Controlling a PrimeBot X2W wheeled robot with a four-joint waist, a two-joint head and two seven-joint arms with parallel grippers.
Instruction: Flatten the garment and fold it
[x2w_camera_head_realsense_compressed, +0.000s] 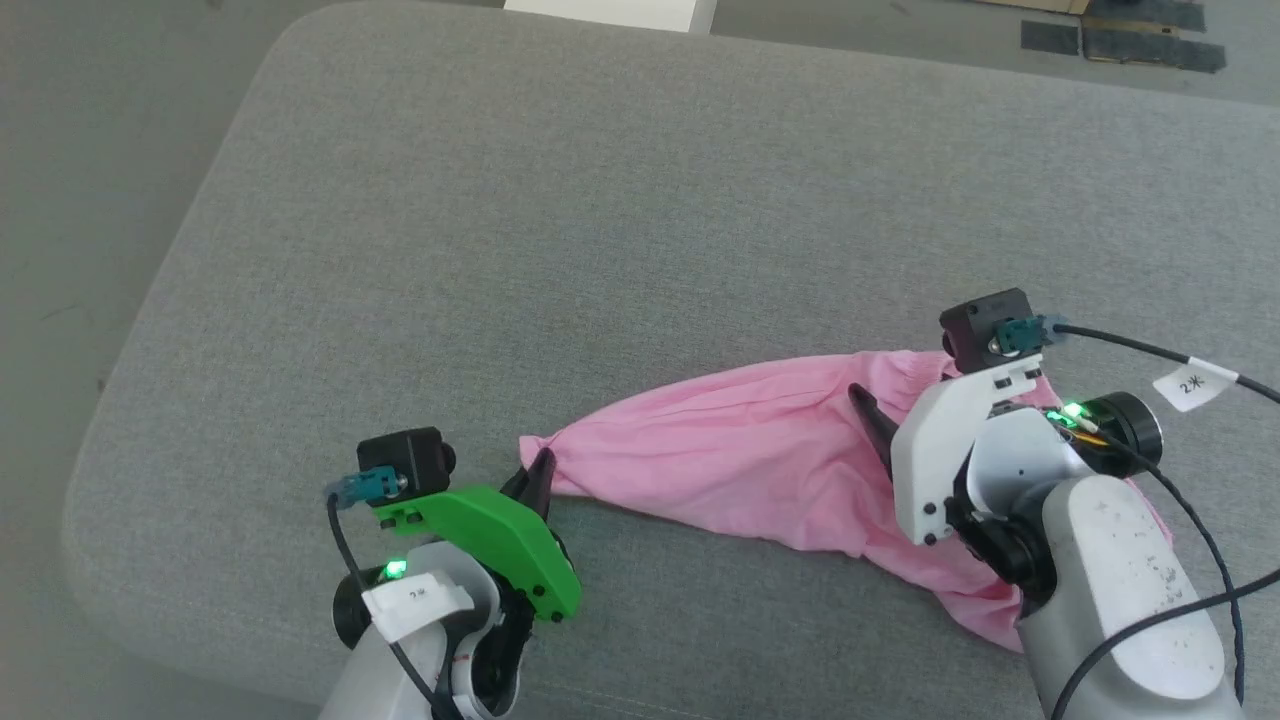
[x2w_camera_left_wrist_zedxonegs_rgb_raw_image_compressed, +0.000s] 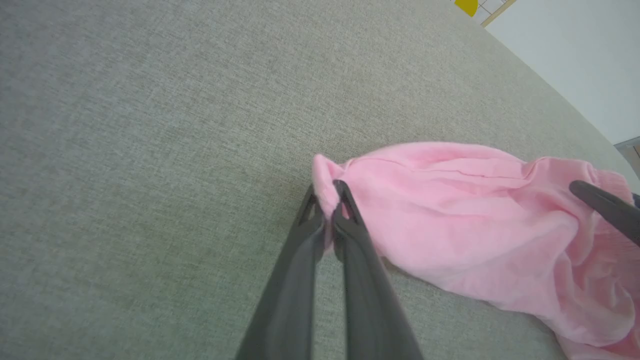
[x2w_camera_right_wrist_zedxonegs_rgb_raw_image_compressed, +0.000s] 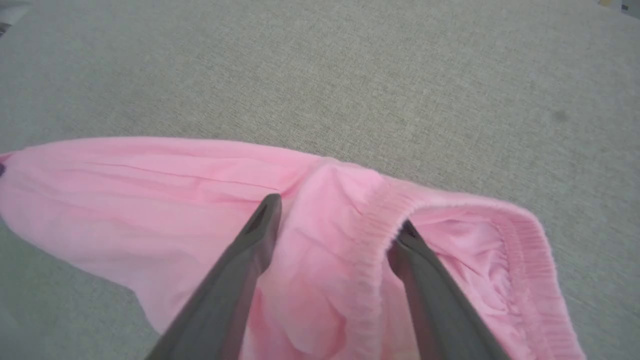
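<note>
Surface: grey woven cushion (x2w_camera_head_realsense_compressed: 600, 200), flat, with rounded corners. The weave looks clean apart from one small dark spot in the right wrist view.

Room: grey floor (x2w_camera_head_realsense_compressed: 80, 150) around the cushion. A white panel (x2w_camera_head_realsense_compressed: 610, 12) sits past the far edge and dark mats (x2w_camera_head_realsense_compressed: 1120, 40) lie on the floor at far right. The left wrist view shows a pale wall (x2w_camera_left_wrist_zedxonegs_rgb_raw_image_compressed: 565, 60) beyond the cushion edge and a bit of yellow (x2w_camera_left_wrist_zedxonegs_rgb_raw_image_compressed: 467, 5) at the top; can't tell what that is.

Garment (x2w_camera_head_realsense_compressed: 740, 450): pink, thin cloth, lying on the near right part of the cushion. It's stretched into a long wrinkled band from a bunched tip near the middle to the gathered waistband (x2w_camera_right_wrist_zedxonegs_rgb_raw_image_compressed: 370, 250) under the right arm. Not flat, not folded.

Left gripper (x2w_camera_head_realsense_compressed: 540, 468): fingers pinched together on the bunched tip of the garment, low at the cushion. The left wrist view shows cloth squeezed between the fingertips.

Right gripper (x2w_camera_right_wrist_zedxonegs_rgb_raw_image_compressed: 337, 215): fingers spread wide and clamping nothing. One finger lies over the cloth and the other tip sits at the waistband edge, with the ribbed band running between them. Can't tell if that tip is inside the opening.

A black cable (x2w_camera_head_realsense_compressed: 1120, 345) with a white label (x2w_camera_head_realsense_compressed: 1190, 383) runs off the right wrist.
</note>
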